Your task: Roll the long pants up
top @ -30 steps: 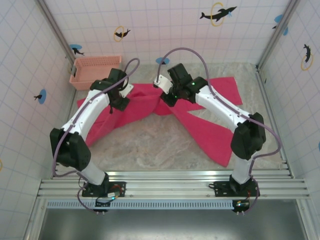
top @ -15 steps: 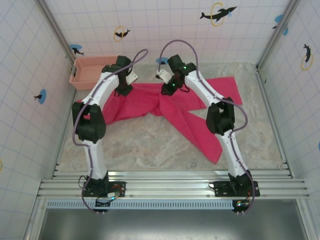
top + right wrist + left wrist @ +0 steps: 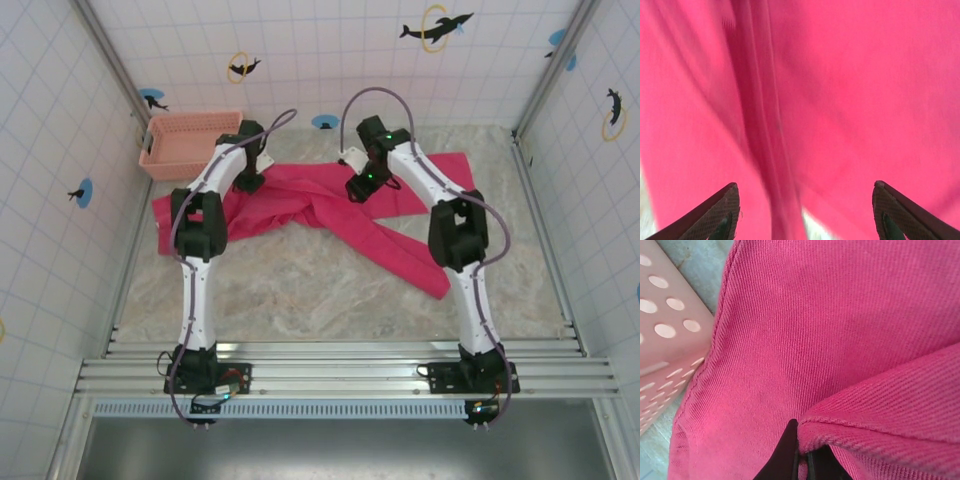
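Both arms [image 3: 200, 215] have stretched back, bunching the pants [image 3: 300, 200] on the far worktop [image 3: 300, 290]; left end effector [image 3: 802, 460] pinches a hem [image 3: 855, 427], right end effector [image 3: 805, 189] gapes over cloth, so rolling looks barely begun.

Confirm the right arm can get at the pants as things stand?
Likely yes. The right gripper hangs close over the long pants, its fingers spread wide, with pink cloth below and nothing in the way. The left gripper pinches a hem nearer the basket.
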